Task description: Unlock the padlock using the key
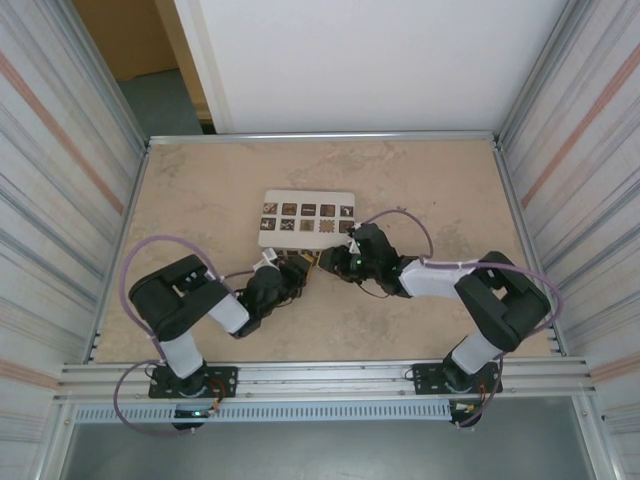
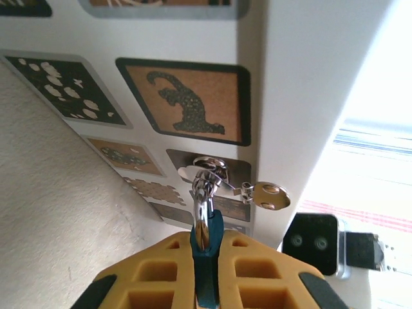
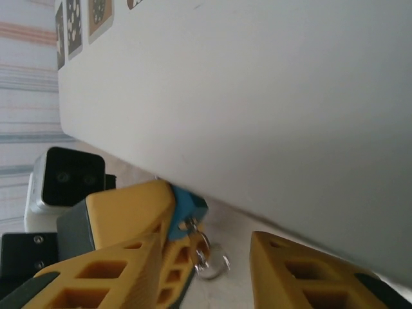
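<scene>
On the left of the top view, the left gripper (image 1: pixel 290 278) reaches up from the lower left over the bench (image 1: pixel 200 190) to the near edge of the pale box (image 1: pixel 307 217) with its dark patterned squares. In the left wrist view its yellow fingers (image 2: pixel 174 257) are clamped together on the blue body of the padlock (image 2: pixel 211 230), low in the middle of the frame. The silver shackle (image 2: pixel 201 215) rises from them and passes through a small metal loop (image 2: pixel 209 166) on the box. Just right of the shackle lies the box's latch, its brass-coloured plate turned toward the box's edge. The keyhole is hidden, and I cannot tell whether the blade is in it.

Further right in the top view, the right gripper (image 1: pixel 340 262) comes in from the other side, close to the left one. In its wrist view the right gripper (image 3: pixel 222 257) has its fingers apart, and nothing is pinched between them. A corner of the padlock shows at lower left, with a small metal ring (image 3: pixel 212 264) hanging below it in the gap.

The padlock looks light, rigid and smooth, so it is likely to be slippery. It can also swing on the shackle, so a grip on the flat faces of its body seems the steadiest hold. The key is thin and small, and it probably wants pinching flat across its head, with the blade left free to line up with the lock.
</scene>
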